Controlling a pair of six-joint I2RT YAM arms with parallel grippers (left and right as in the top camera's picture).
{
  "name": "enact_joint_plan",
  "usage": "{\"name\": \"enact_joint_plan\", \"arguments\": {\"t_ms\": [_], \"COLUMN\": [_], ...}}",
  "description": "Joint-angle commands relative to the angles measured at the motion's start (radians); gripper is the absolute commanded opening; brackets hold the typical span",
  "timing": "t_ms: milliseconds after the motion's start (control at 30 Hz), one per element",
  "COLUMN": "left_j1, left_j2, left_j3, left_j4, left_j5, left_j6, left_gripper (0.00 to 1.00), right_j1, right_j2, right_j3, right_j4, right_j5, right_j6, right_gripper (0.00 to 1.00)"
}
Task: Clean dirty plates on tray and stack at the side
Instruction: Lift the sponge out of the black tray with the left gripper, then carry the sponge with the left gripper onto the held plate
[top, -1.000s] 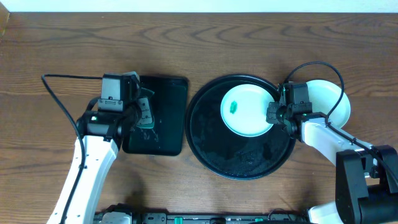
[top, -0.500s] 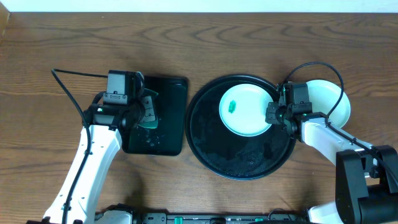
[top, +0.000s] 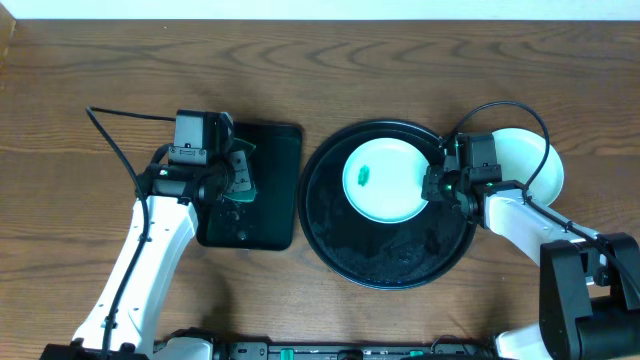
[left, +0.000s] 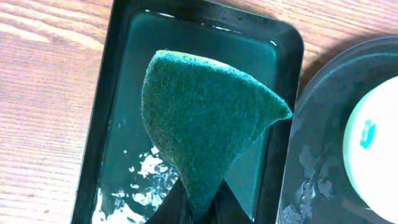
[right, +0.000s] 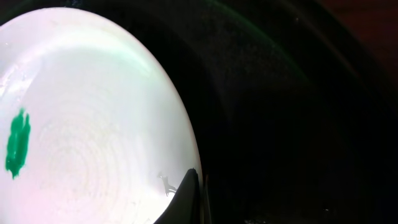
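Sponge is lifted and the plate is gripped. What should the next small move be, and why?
Probably raise the left gripper, shut on the sponge, over the rectangular tray, then open it. The sponge hangs above the rectangular tray, apart from the plate, while the right gripper pinches its rim on the round tray, seemingly steadying it.

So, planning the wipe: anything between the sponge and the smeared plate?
Nothing visible. The left gripper holds the sponge over the small tray; the plate lies uncovered, the right gripper on its far edge.
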Motion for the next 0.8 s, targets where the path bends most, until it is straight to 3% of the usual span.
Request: {"name": "enact_joint_plan", "arguments": {"t_ms": [0,167,467,733,767], "left_j1": [0.003,0.003,-0.002,-0.101,-0.122], "left_j2": [0.004,0.058,0.33,0.381,0.381], "left_j3": [0.016,0.121,0.617,0.648,0.648], "left_j4": [0.003,-0.085,-0.478,-0.431,-0.422], "left_j5": [0.013,-0.004,-0.069,-0.013,-0.013], "left_j6": [0.002,0.002,-0.013,-0.043,-0.044], "left_gripper": [0.07,0.07,0.08,0.08,0.12], "right_j1": [-0.004,-0.004,-0.004,-0.004,-0.004], "right_j2": [0.004,0.004,0.004,0.004,0.004], "right_j3": [-0.006,-0.006,-0.006,-0.006,-0.006], "right_j4": [-0.004,-0.004,-0.003,0.0,0.0], "right_j5": [-0.036,-0.036,-0.035,-0.035,-0.036], "right_j6": [-0.005,-0.005,-0.005,-0.005,-0.005], "right_gripper": [0.01,0.01,0.01,0.01,0.01]}}
